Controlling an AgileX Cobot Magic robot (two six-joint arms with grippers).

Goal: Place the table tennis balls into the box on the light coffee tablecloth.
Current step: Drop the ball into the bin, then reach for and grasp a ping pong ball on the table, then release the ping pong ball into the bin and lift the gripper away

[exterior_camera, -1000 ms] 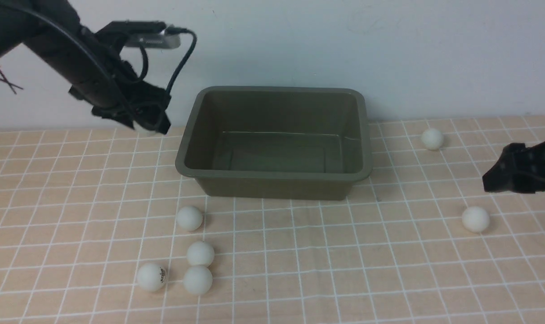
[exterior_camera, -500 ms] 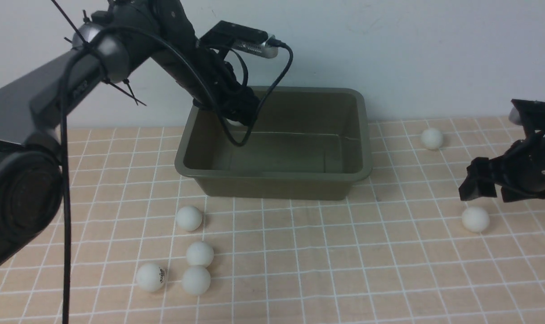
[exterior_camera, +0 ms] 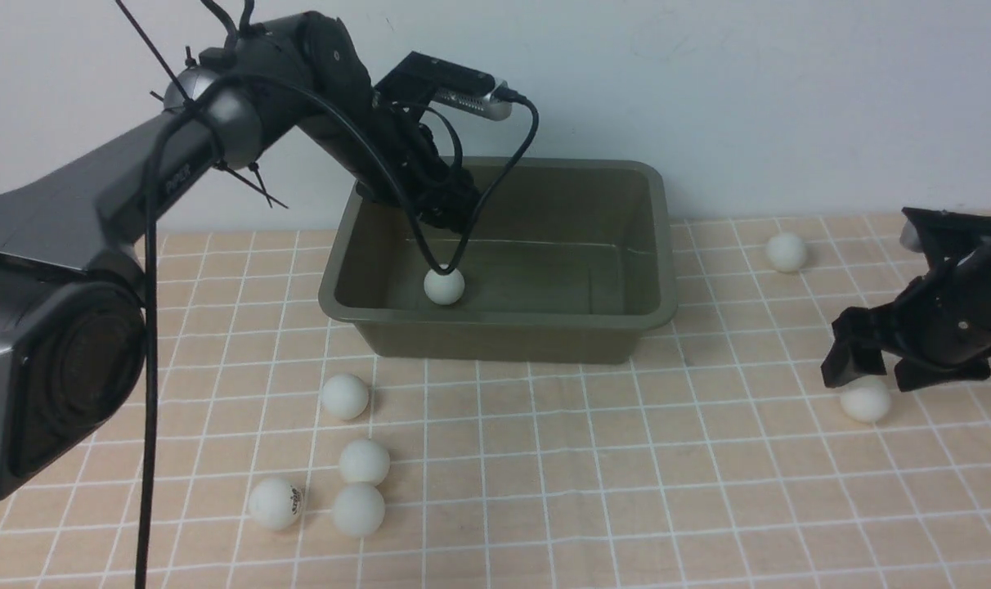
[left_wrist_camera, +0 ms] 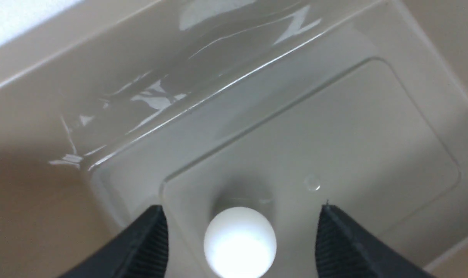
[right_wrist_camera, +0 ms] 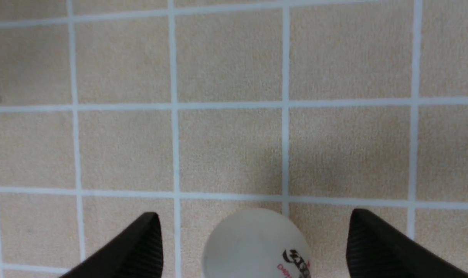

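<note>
Balls: seven, small, matte white.

One ball (exterior_camera: 444,286) (left_wrist_camera: 239,243) is in the box (exterior_camera: 495,321), low on its floor, left of centre and near the front wall.

Four more lie on the tablecloth (exterior_camera: 594,474) in front of the box's left corner. A lone ball (exterior_camera: 344,397) is nearest the box. A front pair (exterior_camera: 364,462) lies close together, apparently touching. A logo ball (exterior_camera: 275,503) with dark print sits just beside them.

On the right, a far ball (exterior_camera: 786,252) lies well apart from the box's right wall. A near ball (exterior_camera: 865,401) (right_wrist_camera: 253,247) lies further forward; the wrist view shows print on it.

Box: olive green, rounded corners, flared rim, sloping glossy walls. It stands at the back of the cloth, back rim close to the wall (exterior_camera: 790,98).

Left gripper (exterior_camera: 445,219) (left_wrist_camera: 241,209): inside the box above the first ball. Jaws spread, with a gap on each side of the ball.

Right gripper (exterior_camera: 872,378) (right_wrist_camera: 255,214): low over the near ball. Jaws spread wide to either side, holding nothing.

Open room: bare checked cloth in front of the box, between the left cluster and the near ball.
</note>
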